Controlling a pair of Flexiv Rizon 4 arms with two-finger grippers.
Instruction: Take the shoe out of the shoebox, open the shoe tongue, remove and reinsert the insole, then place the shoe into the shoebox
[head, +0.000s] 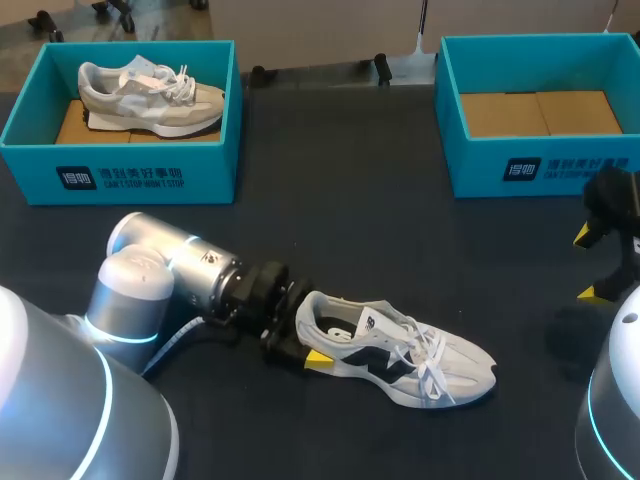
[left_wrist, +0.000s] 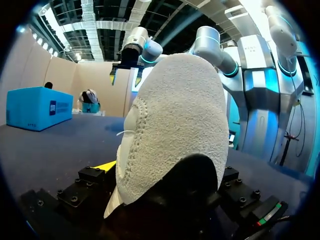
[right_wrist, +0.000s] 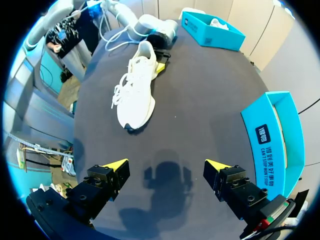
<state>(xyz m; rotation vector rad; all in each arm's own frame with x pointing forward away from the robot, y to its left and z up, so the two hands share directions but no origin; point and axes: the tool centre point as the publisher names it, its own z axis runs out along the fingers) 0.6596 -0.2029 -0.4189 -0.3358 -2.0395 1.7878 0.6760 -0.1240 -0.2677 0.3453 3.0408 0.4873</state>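
Observation:
A white shoe (head: 400, 352) with dark side marks lies on its sole on the dark table, toe pointing right. My left gripper (head: 305, 330) is at its heel, open, with the heel cup between the fingers. In the left wrist view the suede heel (left_wrist: 175, 125) fills the space over the left gripper (left_wrist: 167, 175); one yellow fingertip (left_wrist: 105, 166) shows beside it and the other is hidden. My right gripper (head: 590, 264) hangs open and empty at the table's right side. From the right gripper (right_wrist: 166, 165) the shoe (right_wrist: 137, 90) lies well ahead.
A teal shoebox (head: 30, 120) at the back left holds a second pale shoe (head: 150, 95). Another teal shoebox (head: 450, 90) at the back right shows only its cardboard floor. In the right wrist view that box (right_wrist: 277, 135) stands beside the right gripper.

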